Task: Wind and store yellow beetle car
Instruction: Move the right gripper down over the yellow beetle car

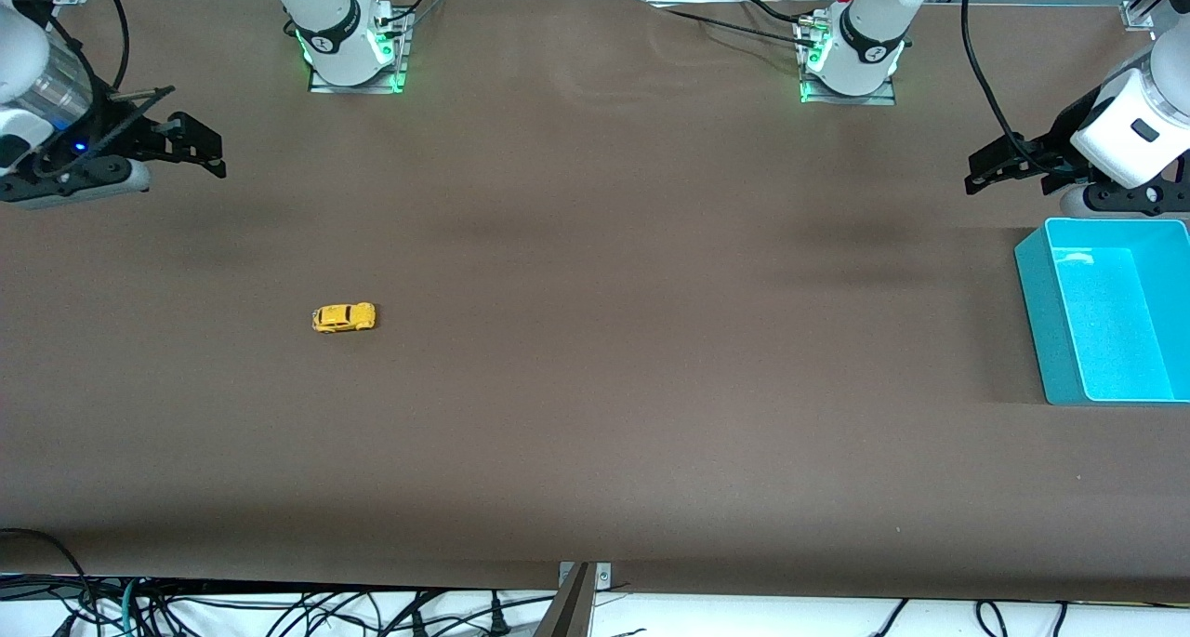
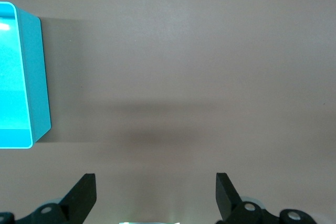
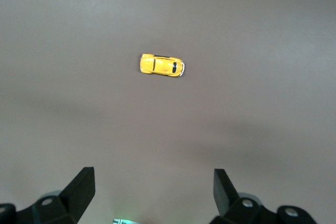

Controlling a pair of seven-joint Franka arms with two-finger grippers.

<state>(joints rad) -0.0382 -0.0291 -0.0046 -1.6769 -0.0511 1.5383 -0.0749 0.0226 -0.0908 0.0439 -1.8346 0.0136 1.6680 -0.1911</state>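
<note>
— What's over at the right arm's end of the table?

— The right gripper (image 1: 191, 149) hangs in the air above bare brown table (image 1: 595, 414), fingers spread wide with nothing between them. Its wrist view shows both black fingertips (image 3: 84, 184) apart and the cloth under them.

— And the toy?

— The yellow beetle car (image 1: 344, 317) sits on its wheels on the table, alone, nearer the front camera than that gripper and well apart from it. Nothing touches it. From the right wrist camera it shows as a small yellow shape (image 3: 162, 65) seen from above, clear of the fingers.

— Middle of the table?

— Only the brown cover, with the 2 arm bases along the edge farthest from the camera.

— The left arm's end?

— The left gripper (image 1: 990, 167) hovers there, released too, its 2 fingertips (image 2: 84, 192) wide apart. Just beside it, nearer the camera, stands a turquoise bin (image 1: 1046, 325), open-topped, nothing inside that I can see. The car is well apart from it.
</note>
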